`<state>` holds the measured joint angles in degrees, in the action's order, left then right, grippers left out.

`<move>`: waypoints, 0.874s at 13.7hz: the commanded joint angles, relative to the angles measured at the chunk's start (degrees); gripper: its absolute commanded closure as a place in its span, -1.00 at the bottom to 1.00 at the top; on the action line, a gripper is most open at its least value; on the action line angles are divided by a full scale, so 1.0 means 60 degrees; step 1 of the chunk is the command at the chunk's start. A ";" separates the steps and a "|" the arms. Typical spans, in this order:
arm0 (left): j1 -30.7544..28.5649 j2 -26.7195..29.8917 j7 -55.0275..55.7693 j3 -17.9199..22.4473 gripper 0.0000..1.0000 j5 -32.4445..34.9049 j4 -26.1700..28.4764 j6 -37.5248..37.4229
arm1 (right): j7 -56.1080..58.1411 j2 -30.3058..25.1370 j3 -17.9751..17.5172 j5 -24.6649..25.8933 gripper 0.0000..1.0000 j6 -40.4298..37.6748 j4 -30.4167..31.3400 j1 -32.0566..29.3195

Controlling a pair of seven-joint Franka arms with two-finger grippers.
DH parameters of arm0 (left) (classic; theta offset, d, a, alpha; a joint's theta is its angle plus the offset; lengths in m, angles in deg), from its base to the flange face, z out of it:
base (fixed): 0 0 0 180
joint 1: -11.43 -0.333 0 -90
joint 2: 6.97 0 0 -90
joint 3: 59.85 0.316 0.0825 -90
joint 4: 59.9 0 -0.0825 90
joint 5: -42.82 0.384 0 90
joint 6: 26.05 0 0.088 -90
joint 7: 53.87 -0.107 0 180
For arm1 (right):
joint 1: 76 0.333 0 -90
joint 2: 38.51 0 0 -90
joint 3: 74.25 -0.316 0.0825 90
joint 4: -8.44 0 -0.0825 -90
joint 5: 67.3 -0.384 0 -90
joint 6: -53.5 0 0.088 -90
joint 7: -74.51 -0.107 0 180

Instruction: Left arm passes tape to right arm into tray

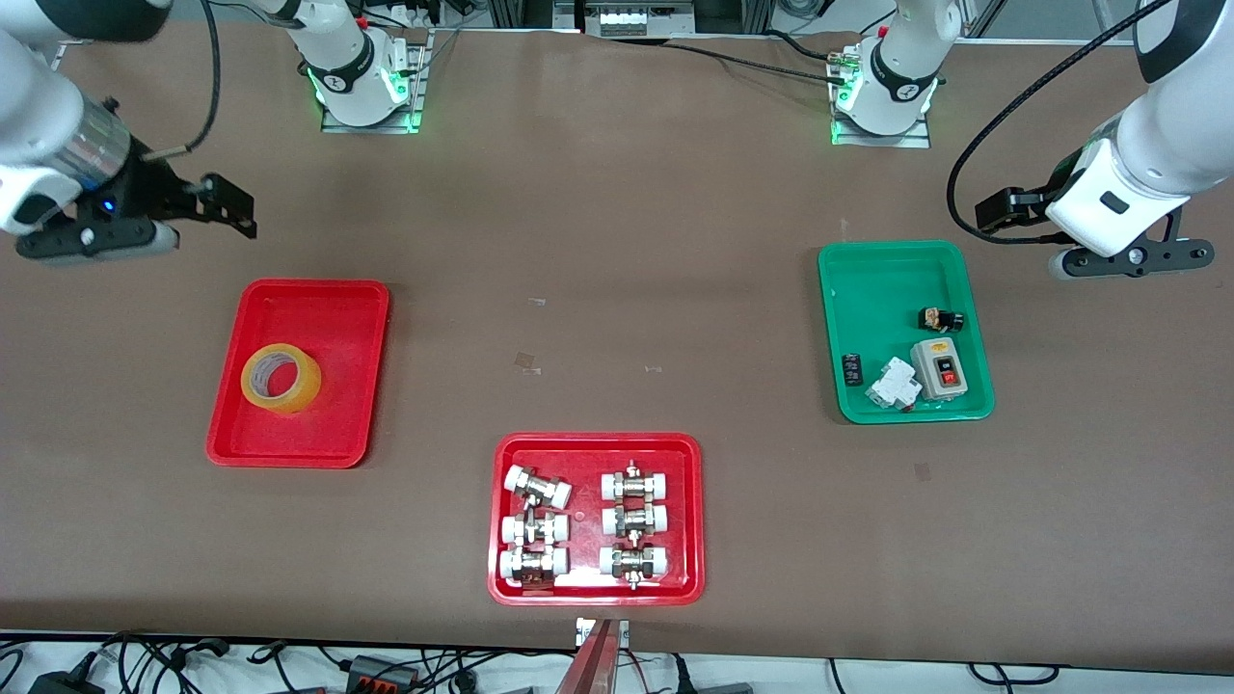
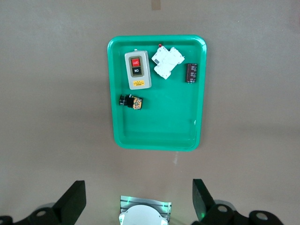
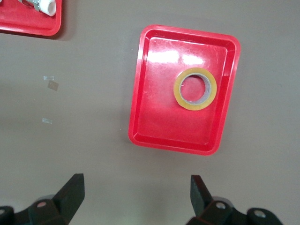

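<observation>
The tape (image 1: 281,378) lies flat in the plain red tray (image 1: 333,318) toward the right arm's end of the table. The right wrist view shows the tape (image 3: 195,88) in the tray (image 3: 159,117) too. My right gripper (image 1: 96,241) is open and empty, up over the bare table beside that tray; its fingers (image 3: 72,192) stand wide apart. My left gripper (image 1: 1128,258) is open and empty, up over the table at the left arm's end beside the green tray; its fingers (image 2: 75,201) are wide apart.
A green tray (image 1: 877,289) holds a switch box (image 1: 940,369), a white breaker and small black parts; it also shows in the left wrist view (image 2: 159,126). A red tray (image 1: 694,520) with several white-capped metal fittings sits nearest the front camera.
</observation>
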<state>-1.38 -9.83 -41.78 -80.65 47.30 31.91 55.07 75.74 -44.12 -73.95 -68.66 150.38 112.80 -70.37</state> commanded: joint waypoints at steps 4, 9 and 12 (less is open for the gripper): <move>-0.0018 0.0168 -0.0008 -0.0064 -1.00 0.0221 0.0079 -0.0072 | -0.1171 0.0788 0.0082 0.0094 -1.00 -0.1612 -0.2010 -0.0118; -0.0018 0.0168 -0.0009 -0.0049 -1.00 0.0221 0.0079 -0.0072 | -0.1670 0.0337 0.0082 0.0197 -1.00 -0.1121 -0.1606 -0.0089; -0.0018 0.0168 -0.0023 -0.0049 -1.00 0.0221 0.0065 -0.0072 | -0.1611 -0.0076 0.0068 0.0227 -1.00 -0.0766 -0.1089 -0.0089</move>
<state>-1.35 -9.81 -41.78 -80.78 47.30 31.91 55.02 67.07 -41.84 -73.20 -68.26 144.37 103.58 -70.78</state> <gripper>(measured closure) 0.000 0.000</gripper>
